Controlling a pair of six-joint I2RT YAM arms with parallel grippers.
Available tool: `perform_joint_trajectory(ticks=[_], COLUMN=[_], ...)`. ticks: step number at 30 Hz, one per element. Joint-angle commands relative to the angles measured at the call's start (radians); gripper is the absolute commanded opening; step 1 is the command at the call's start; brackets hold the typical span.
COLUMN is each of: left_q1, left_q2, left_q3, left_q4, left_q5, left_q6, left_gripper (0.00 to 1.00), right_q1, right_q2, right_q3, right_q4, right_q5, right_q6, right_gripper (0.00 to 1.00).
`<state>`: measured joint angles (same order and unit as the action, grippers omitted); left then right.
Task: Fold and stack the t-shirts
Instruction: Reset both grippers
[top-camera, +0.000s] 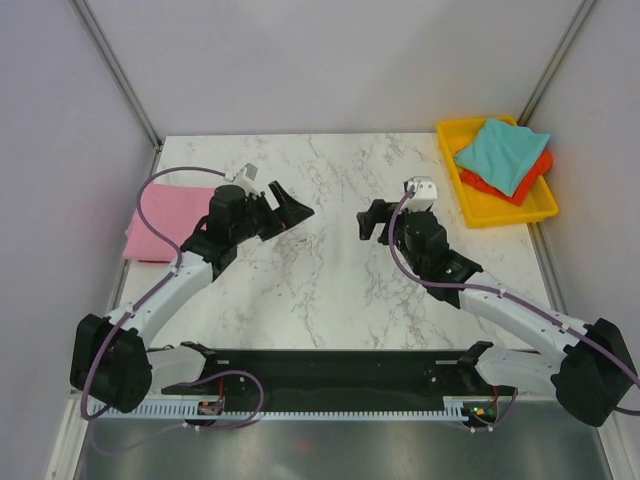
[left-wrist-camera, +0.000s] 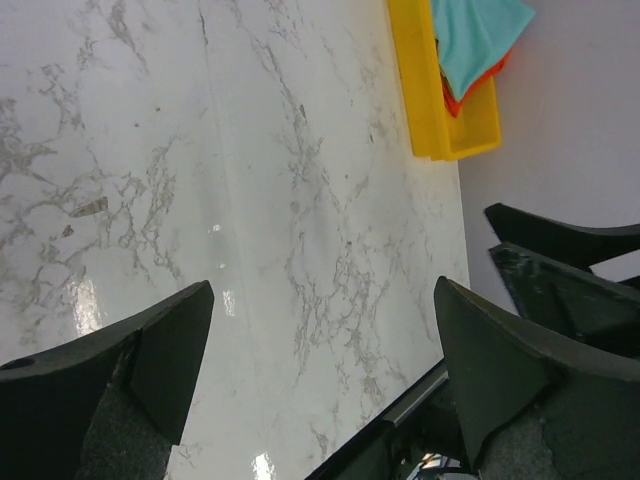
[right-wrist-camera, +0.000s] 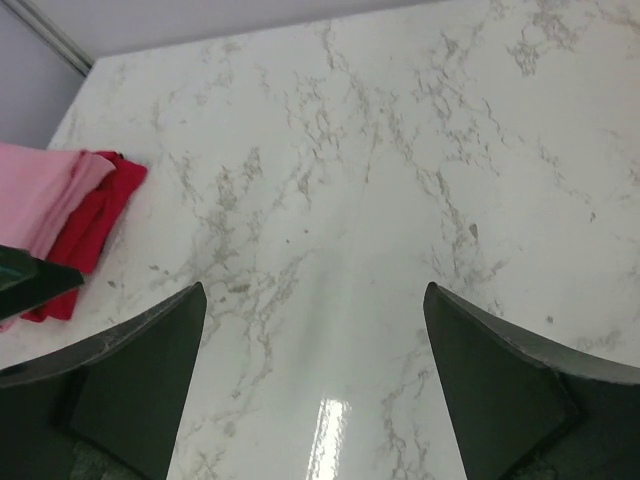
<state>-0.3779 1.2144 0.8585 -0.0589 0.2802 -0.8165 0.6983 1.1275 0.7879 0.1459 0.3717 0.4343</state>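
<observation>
Left gripper (top-camera: 292, 208): fingers spread wide with nothing between them, hanging over bare marble at about 10 o'clock from the table's (top-camera: 330, 290) centre.
Right gripper (top-camera: 371, 222): likewise released and empty, at about 2 o'clock from centre, facing the left one across a gap.
Folded stack: the pink shirt (top-camera: 160, 222) lies flat at 9 o'clock near the left edge. In the right wrist view the crimson red shirt (right-wrist-camera: 95, 220) peeks out beside and partly under it.
Unfolded pile: the teal shirt (top-camera: 503, 150) sits crumpled on top of the orange shirt (top-camera: 487, 184) inside the yellow tray (top-camera: 500, 212) at 2 o'clock, by the right wall.
Stage, as I judge it: two shirts look done and two are left, with teal the likely next pick.
Risk, double grab: teal drapes directly on orange, so a deep pinch could lift both layers together.
Risk, tray: cloth hangs over the rim, and a sideways pull may drag or tip the tray.
Risk, stack: the left arm's forearm passes close by the pink shirt, so a wide swing could nudge the fold open.
Risk, arms: both grippers point at each other, so reaching to 2 o'clock at once invites a collision.
</observation>
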Motion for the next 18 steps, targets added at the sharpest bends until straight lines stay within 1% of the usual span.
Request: perform_joint_trajectory(ticks=[1, 2, 3, 5, 7, 8, 10, 13, 15, 18], left_q1=[-0.042, -0.067, -0.079, -0.099, -0.108, -0.107, -0.108, -0.108, -0.107, -0.107], left_q2=[0.002, 0.005, 0.017, 0.025, 0.028, 0.027, 0.019, 0.023, 0.042, 0.048], left_q3=[-0.076, -0.090, -0.102, -0.150, -0.189, -0.202, -0.217, -0.193, -0.174, -0.161], left_q4=[0.200, 0.221, 0.260, 0.297, 0.343, 0.372, 0.398, 0.358, 0.312, 0.300], left_q5=[-0.041, -0.047, -0.052, -0.064, -0.027, -0.007, -0.016, -0.080, -0.082, -0.056], left_q6=[0.003, 0.019, 0.052, 0.074, 0.051, 0.045, 0.042, 0.059, 0.053, 0.034], left_gripper=[0.98, 0.98, 0.98, 0.97, 0.98, 1.00, 1.00, 1.00, 1.00, 0.99], right_q1=[-0.003, -0.005, -0.003, -0.003, -0.003, -0.003, -0.005, -0.003, -0.005, -0.003], right_q2=[-0.006, -0.011, -0.015, -0.034, -0.070, -0.086, -0.129, -0.159, -0.161, -0.158], right_q3=[-0.128, -0.142, -0.156, -0.174, -0.193, -0.208, -0.234, -0.269, -0.271, -0.265], right_q4=[0.014, 0.014, 0.023, 0.027, 0.034, 0.053, 0.075, 0.093, 0.093, 0.090], right_q5=[0.034, 0.061, 0.068, 0.070, 0.071, 0.088, 0.130, 0.176, 0.180, 0.179], right_q6=[0.069, 0.086, 0.074, 0.064, 0.034, 0.034, 0.031, 0.035, 0.041, 0.049], right_gripper=[0.98, 0.98, 0.98, 0.98, 0.98, 0.98, 0.98, 0.98, 0.98, 0.98])
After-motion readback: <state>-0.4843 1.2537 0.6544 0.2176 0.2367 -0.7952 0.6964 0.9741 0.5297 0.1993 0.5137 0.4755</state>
